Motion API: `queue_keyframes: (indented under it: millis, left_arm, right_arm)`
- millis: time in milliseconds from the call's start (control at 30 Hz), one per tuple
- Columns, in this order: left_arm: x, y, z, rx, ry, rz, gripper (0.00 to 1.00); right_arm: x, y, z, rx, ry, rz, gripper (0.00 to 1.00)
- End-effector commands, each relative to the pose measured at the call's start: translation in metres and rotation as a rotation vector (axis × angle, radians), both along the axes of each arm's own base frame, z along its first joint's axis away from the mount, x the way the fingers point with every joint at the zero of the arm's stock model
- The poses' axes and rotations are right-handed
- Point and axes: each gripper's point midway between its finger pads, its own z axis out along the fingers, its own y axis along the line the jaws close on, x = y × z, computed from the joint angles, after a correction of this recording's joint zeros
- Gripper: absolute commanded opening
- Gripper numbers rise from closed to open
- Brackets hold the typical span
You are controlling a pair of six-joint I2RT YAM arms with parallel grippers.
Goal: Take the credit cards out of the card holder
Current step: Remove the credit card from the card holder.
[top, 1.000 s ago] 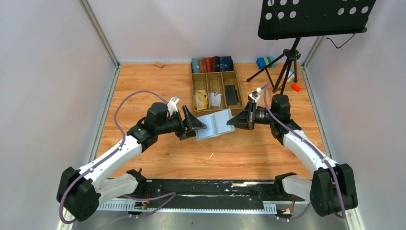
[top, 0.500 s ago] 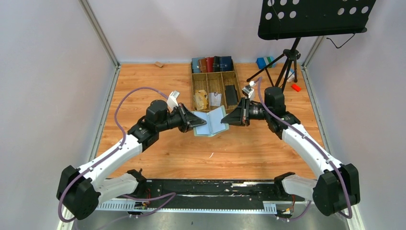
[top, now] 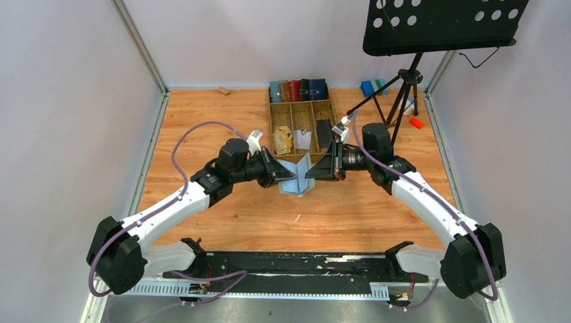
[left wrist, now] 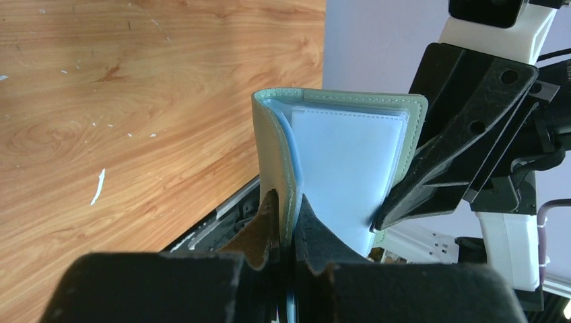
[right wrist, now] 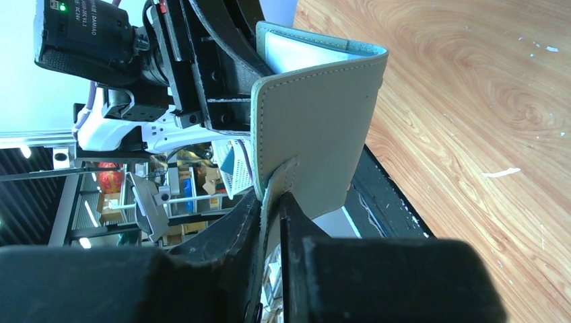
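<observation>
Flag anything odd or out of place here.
Nothing is spilled or broken. The card holder is held half-folded in a V, pinched between the left gripper and right gripper. A white fleck lies on the table nearby.

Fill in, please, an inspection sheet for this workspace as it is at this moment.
Surface: wooden table, a few white scuffs.
Job's things: green wallet held between both claws, folded to a V, no dark card visible in its clear sleeves; dark cards lie in the right compartment of the wooden tray.
Clutter: paper wad in the tray's left compartment; row of wallets at its far end.
Claws: left claw shut on one wallet cover; right claw shut on the other.
Cables: purple cables loop above the arms; no snag seen.
Surroundings: music stand at the far right; plain grey walls.
</observation>
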Motion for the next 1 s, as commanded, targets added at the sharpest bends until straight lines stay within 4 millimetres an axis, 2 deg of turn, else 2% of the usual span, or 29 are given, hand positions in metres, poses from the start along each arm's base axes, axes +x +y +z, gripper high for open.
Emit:
queue_keyframes:
  millis: [0, 133, 267, 400, 600, 667, 767, 867, 967]
  left_arm:
    - [0.008, -0.009, 0.038, -0.084, -0.1, -0.001, 0.0]
    - [0.009, -0.011, 0.042, -0.111, -0.106, -0.001, 0.0]
    - [0.009, -0.013, 0.041, -0.117, -0.101, -0.01, 0.0]
    - [0.011, -0.015, 0.042, -0.114, -0.105, -0.011, 0.0]
    - [0.013, -0.02, 0.049, -0.12, -0.116, -0.028, 0.0]
    - [0.015, -0.022, 0.051, -0.123, -0.12, -0.035, 0.0]
    - [0.015, -0.025, 0.057, -0.143, -0.127, -0.049, 0.0]
    - [0.014, -0.027, 0.062, -0.163, -0.133, -0.057, 0.0]
    - [0.013, -0.026, 0.062, -0.166, -0.136, -0.058, 0.0]
  right_arm:
    - [-0.002, -0.001, 0.008, -0.007, -0.042, 0.005, 0.14]
    - [-0.001, 0.0, 0.006, -0.002, -0.034, 0.013, 0.1]
    - [-0.002, 0.004, 0.012, 0.054, -0.029, 0.038, 0.24]
    - [-0.001, 0.003, 0.005, 0.027, -0.018, 0.03, 0.32]
    - [0.004, 0.0, -0.011, -0.066, 0.01, 0.019, 0.26]
    - [0.004, 0.001, -0.01, -0.053, 0.013, 0.021, 0.18]
    - [0.004, 0.004, -0.007, -0.022, 0.016, 0.023, 0.13]
    - [0.004, 0.004, -0.011, -0.027, 0.037, 0.022, 0.01]
    - [0.004, 0.005, -0.01, -0.007, 0.048, 0.023, 0.0]
